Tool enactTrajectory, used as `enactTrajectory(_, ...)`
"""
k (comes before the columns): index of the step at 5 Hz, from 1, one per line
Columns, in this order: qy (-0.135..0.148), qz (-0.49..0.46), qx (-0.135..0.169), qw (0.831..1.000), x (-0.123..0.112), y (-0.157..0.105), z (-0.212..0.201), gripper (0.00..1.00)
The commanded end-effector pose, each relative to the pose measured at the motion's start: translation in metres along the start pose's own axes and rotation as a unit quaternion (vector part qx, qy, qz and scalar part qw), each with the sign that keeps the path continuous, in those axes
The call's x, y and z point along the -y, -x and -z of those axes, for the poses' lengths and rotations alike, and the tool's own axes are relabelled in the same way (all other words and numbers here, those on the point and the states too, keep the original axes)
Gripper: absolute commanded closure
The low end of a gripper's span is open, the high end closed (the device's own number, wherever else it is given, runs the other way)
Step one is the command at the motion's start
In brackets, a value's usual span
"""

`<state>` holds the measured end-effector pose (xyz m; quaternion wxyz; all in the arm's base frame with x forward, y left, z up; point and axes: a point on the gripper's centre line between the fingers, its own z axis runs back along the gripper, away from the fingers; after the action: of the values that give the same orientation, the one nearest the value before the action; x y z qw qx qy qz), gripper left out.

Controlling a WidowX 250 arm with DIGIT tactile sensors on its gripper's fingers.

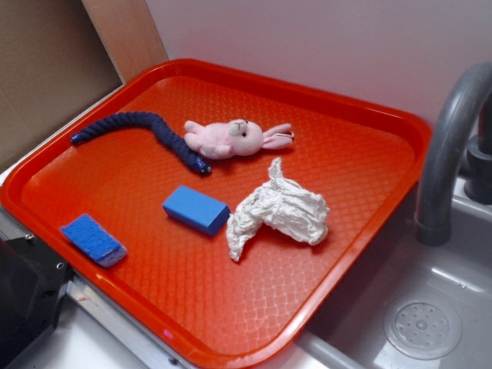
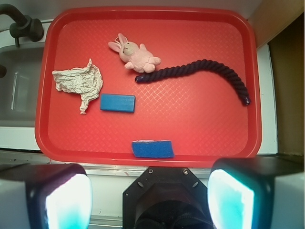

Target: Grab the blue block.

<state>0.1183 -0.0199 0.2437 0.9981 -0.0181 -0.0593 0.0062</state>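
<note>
Blue block (image 2: 117, 102) untouched, left of centre on the red tray (image 2: 200, 124).
Gripper (image 2: 149, 193) at the wrist view's bottom edge, fingers spread wide (nothing held); crumpled cloth (image 2: 78, 81) just beside the block.

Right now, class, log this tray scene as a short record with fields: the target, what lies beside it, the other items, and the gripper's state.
target: blue block, lying flat near the tray's middle
surface: red tray
nearest neighbour: crumpled white cloth, close beside the block; contact cannot be told
lookalike: blue sponge at the tray edge nearest the gripper
other items: pink plush bunny; dark blue rope, one end by the bunny
off tray: sink with grey faucet
gripper: gripper open, off the tray, holding nothing
</note>
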Motion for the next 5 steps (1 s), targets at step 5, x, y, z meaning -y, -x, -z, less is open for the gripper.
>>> enactTrajectory(5, 0.036, 0.477, -0.034, 0.877, 0.033, -0.068, 0.077, 0.0)
